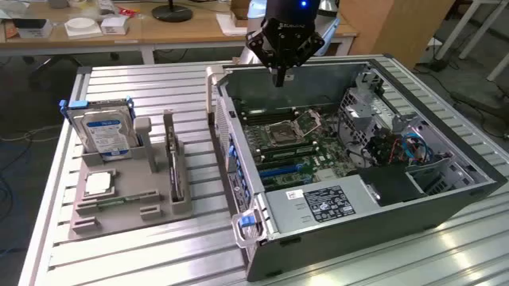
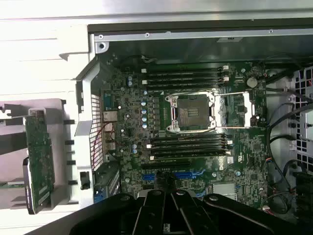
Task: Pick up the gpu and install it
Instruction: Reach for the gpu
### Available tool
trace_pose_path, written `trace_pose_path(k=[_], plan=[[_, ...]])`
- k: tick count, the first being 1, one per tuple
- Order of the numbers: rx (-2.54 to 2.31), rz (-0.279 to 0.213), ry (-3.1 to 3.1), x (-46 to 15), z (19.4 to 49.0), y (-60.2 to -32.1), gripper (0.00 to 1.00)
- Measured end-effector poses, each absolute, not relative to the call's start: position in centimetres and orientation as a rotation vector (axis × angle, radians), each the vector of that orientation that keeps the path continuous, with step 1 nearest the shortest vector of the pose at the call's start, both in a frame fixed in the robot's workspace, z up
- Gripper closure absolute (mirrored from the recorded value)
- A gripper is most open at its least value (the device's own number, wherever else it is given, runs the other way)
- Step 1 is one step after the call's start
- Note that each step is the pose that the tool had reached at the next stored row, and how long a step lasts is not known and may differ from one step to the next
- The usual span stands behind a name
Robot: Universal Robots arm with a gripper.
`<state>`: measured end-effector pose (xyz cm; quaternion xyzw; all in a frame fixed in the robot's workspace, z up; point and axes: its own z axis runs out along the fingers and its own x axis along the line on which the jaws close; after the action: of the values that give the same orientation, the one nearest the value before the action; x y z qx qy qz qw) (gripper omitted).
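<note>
Judging by how things lie, the task has not started. The gpu [image 1: 171,170] stands on edge in its slot in the grey rack [image 1: 127,205] on the counter [image 1: 159,89], untouched. The gripper [image 1: 279,80] hangs with its fingers together and nothing between them, above the far end of the open computer case [image 1: 382,214]. In the exterior view the card sits at about 8 o'clock from the gripper and well apart from it. All of the pickup, carry and seating is left to do, and the blue slots [image 1: 280,171] on the motherboard [image 1: 318,149] look empty. The card has open air above it, but the rack's posts sit close at both ends. The hard drive [image 1: 104,134] stands at about 10 o'clock from the card. The case's raised side wall [image 1: 225,128] lies between the rack and the motherboard. Inside, the power supply [image 1: 326,202] crowds the slots at 5 o'clock and loose cables [image 1: 397,146] at 3 o'clock.
</note>
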<state>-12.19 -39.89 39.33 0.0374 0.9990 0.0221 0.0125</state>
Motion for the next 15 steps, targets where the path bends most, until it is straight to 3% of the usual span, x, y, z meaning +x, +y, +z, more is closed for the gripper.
trace_pose_path(k=[15], plan=[[0.117,0.069,3.114,-12.63,39.33,-39.89,0.90]])
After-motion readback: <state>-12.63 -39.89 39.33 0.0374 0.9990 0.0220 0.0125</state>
